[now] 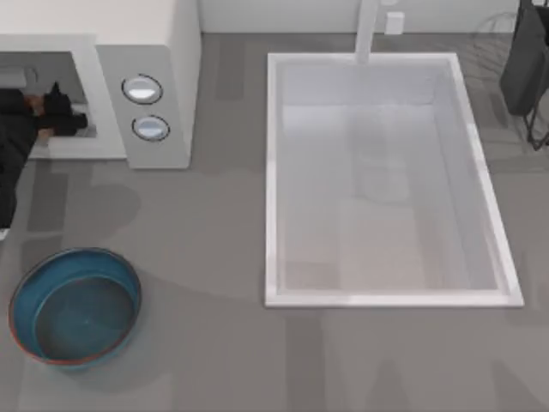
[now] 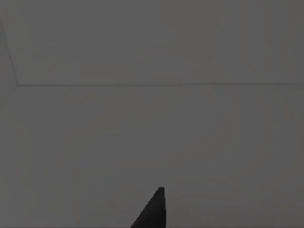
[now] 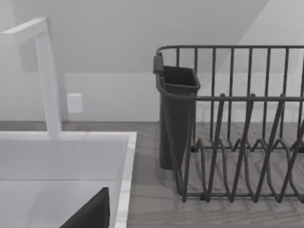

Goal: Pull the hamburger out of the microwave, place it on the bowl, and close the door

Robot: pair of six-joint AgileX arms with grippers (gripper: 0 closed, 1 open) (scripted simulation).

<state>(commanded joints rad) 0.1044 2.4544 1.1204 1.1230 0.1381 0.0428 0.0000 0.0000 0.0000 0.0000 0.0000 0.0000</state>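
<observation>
The left end effector (image 1: 64,116) reaches inside the microwave (image 1: 146,81) cavity; whether it grips anything, I cannot tell. The bowl (image 1: 75,306) sits well below it.

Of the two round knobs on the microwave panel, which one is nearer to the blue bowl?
The lower knob, on the microwave side panel. It sits below the upper knob in the top view, closer to the bowl at the table's front left.
</observation>
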